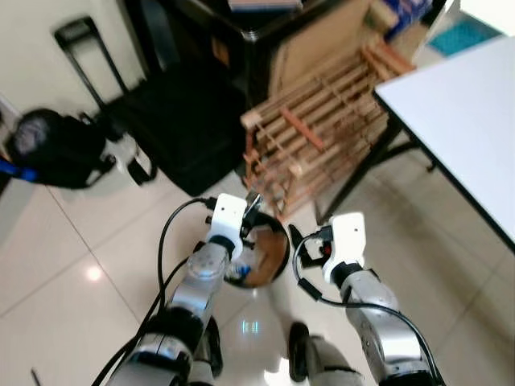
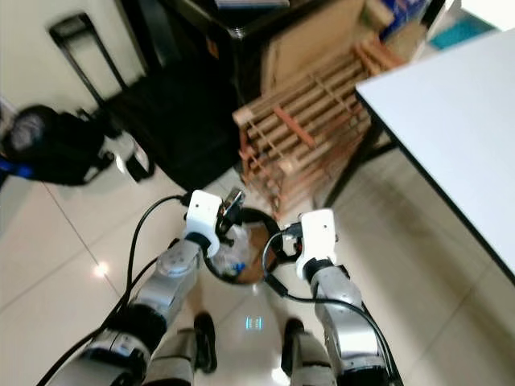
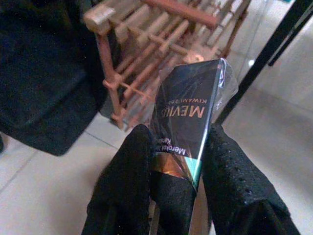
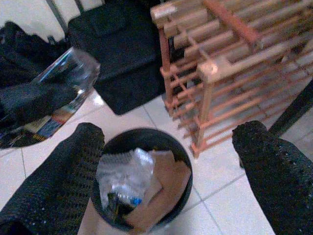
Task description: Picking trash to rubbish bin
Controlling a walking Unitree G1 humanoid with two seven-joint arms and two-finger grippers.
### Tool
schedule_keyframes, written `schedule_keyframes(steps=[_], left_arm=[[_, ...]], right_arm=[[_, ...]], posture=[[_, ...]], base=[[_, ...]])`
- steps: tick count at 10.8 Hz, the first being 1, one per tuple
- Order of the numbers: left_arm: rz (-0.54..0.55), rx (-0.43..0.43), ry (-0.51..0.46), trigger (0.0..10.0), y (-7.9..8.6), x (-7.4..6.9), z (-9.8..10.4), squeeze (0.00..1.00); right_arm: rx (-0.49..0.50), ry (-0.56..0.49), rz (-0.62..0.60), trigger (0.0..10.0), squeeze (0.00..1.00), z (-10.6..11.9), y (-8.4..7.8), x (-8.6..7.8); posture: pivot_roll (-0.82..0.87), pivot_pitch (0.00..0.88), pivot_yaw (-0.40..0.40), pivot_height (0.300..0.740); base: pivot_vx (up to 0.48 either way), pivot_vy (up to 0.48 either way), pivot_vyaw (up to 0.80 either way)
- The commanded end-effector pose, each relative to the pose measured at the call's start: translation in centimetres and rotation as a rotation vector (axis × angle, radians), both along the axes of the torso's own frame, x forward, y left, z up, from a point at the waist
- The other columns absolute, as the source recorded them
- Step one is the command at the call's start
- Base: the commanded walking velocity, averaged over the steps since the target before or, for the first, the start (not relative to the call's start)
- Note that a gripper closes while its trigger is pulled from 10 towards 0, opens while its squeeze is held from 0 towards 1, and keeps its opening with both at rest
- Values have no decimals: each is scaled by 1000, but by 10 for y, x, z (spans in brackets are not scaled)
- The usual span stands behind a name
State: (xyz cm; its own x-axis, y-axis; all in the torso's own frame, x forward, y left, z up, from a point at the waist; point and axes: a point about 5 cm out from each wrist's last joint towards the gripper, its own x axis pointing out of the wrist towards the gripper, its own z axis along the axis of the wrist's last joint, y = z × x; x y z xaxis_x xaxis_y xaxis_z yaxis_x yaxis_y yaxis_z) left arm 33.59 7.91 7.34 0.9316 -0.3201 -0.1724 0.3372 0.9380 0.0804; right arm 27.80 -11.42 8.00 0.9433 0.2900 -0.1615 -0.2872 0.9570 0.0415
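My left gripper (image 3: pixel 171 152) is shut on a black cigarette pack (image 3: pixel 188 117) wrapped in clear film, and holds it just above the far rim of a round black rubbish bin (image 4: pixel 183 166). The bin (image 1: pixel 278 253) stands on the floor between my two arms and holds crumpled clear plastic (image 4: pixel 124 176) and brown paper (image 4: pixel 164 196). My right gripper (image 4: pixel 168 166) hangs open over the bin's right side with nothing between its fingers; in the right wrist view the held pack (image 4: pixel 63 90) shows beside it.
A wooden slatted rack (image 1: pixel 322 121) leans just behind the bin. A white table (image 1: pixel 459 112) with black legs stands to the right. A black suitcase (image 1: pixel 181 112) and a black backpack (image 1: pixel 52 149) lie to the left on the white tiled floor (image 1: pixel 56 257).
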Motion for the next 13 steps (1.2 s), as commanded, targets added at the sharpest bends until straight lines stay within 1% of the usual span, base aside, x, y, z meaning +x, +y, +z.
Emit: schedule_keyframes(steps=[1,4,5,6,7,8,9,11,13], left_arm=[[13,19,30,10000,-1,1,-5,0],[20,52,26,10000,0,11,2,0],[54,104,34,10000,8,19,6,0],[77,125,38,10000,13,25,10,0],[79,127,38,10000,13,27,12,0],[69,107,43,10000,12,30,16,0],[36,53,58,10000,6,30,17,0],[-7,45,57,10000,-6,27,16,0],[-17,47,54,10000,-8,27,17,0]], right_arm=[[-3,26,-9,10000,0,-4,-1,-8],[-1,36,-23,10000,0,-2,-3,-15],[-2,52,-35,10000,0,-1,-5,-22],[-2,63,-44,10000,0,-1,-6,-26],[-2,66,-46,10000,0,-1,-6,-28],[-1,77,-51,10000,0,-1,-6,-32],[1,85,-55,10000,0,-1,-6,-34],[0,94,-62,10000,0,-1,-7,-38],[2,100,-64,10000,0,0,-6,-39]], posture=[[-58,420,-1,740],[-73,437,-2,740],[-78,460,-3,740],[-83,470,-2,740],[-86,472,-3,740],[-97,486,-3,740],[-102,490,-4,740],[-111,500,-7,740],[-112,505,-6,740]], base=[[0,0,0],[0,0,0],[0,0,0],[0,0,0],[0,0,0],[0,0,0],[0,0,0],[0,0,0],[0,0,0]])
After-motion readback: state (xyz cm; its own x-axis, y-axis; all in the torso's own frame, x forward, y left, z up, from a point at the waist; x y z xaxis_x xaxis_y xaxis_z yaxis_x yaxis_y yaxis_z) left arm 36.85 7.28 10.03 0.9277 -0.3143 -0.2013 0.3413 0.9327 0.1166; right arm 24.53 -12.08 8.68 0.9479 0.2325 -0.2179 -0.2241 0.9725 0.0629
